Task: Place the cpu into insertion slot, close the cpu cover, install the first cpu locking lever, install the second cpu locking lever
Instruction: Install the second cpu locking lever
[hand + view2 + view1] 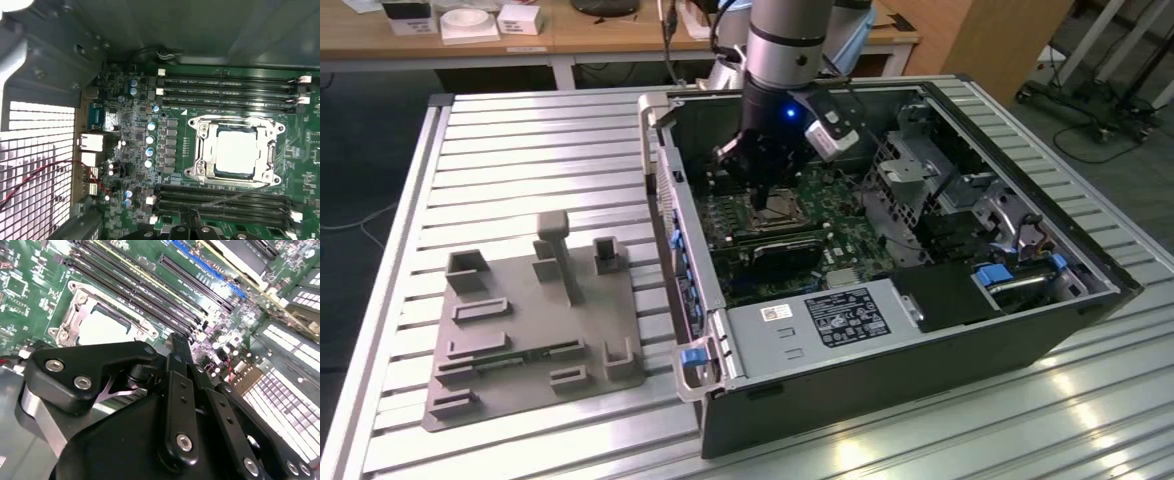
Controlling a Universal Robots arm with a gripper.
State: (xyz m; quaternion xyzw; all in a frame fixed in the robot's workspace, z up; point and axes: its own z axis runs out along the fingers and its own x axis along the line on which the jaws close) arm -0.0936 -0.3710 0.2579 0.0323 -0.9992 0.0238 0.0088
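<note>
The cpu point(236, 151) shows a pale silvery top and lies flat in the insertion slot point(272, 172) on the green board. The cpu cover point(201, 150), a silvery frame, lies down around the chip. A thin grey lever point(235, 196) slants across the memory slots beside the socket. My gripper point(192, 216) hangs just off that side, its fingers together with nothing seen between them. In the second wrist view the gripper point(176, 338) points past the cpu point(100, 329) and the cpu cover point(75, 307). In the exterior view the gripper point(761, 203) reaches down into the open case over the socket point(783, 211).
Long black memory slots point(225, 92) flank the socket on two sides. Case walls point(674, 250), a drive cage point(921, 165) and a power supply point(834, 320) ring the board. A grey fixture plate point(534, 320) lies on the slatted table at the exterior view's left.
</note>
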